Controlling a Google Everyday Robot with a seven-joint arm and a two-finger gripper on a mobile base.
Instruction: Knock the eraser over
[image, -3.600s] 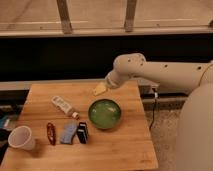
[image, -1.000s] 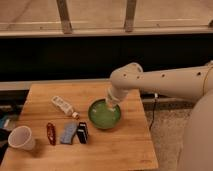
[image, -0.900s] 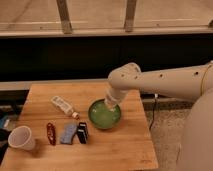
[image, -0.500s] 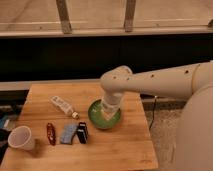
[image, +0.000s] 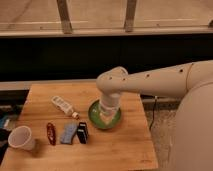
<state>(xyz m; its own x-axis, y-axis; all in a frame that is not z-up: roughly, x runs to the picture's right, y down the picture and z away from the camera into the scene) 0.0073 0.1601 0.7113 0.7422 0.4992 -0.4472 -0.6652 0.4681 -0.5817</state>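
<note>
The eraser (image: 82, 132), a small black block with white stripes, stands on the wooden table (image: 125, 150) left of the green bowl (image: 95, 117). My gripper (image: 106, 118) hangs from the white arm directly over the bowl, about a bowl's width to the right of the eraser and not touching it. The arm's wrist covers much of the bowl.
A flat light-blue pad (image: 68, 133) and a slim red object (image: 50, 133) lie just left of the eraser. A white cup (image: 22, 138) stands at the front left. A white tube (image: 64, 106) lies behind them. A dark ledge runs behind the table.
The arm has swung from the table's back right toward the left and front, lowering the gripper over the green bowl. The eraser and other objects have not moved.
</note>
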